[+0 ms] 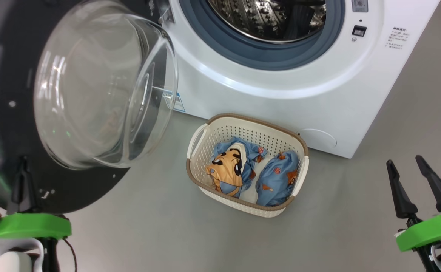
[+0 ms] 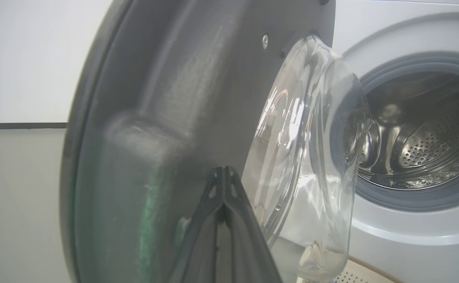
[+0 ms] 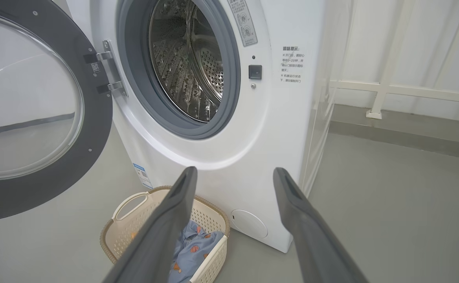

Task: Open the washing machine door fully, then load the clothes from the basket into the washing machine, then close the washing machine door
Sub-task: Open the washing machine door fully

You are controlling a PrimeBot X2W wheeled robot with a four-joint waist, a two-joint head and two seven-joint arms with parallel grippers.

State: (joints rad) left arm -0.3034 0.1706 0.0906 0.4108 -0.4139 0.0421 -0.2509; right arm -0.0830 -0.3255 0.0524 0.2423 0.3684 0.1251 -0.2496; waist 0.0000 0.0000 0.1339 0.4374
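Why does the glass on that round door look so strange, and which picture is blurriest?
Head view: white glare streaks the washing machine door, whose glass warps the floor. Left wrist view, blurriest: door too close, hazy, with a green reflection. Right wrist view: sharp; the drum glints, the right hand looms large.

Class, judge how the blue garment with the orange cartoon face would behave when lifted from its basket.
The light-blue cartoon-face garment lies crumpled in folds, so it would probably sag and drape. It looks thin, so likely light. A pinched fold may leave the rest trailing.
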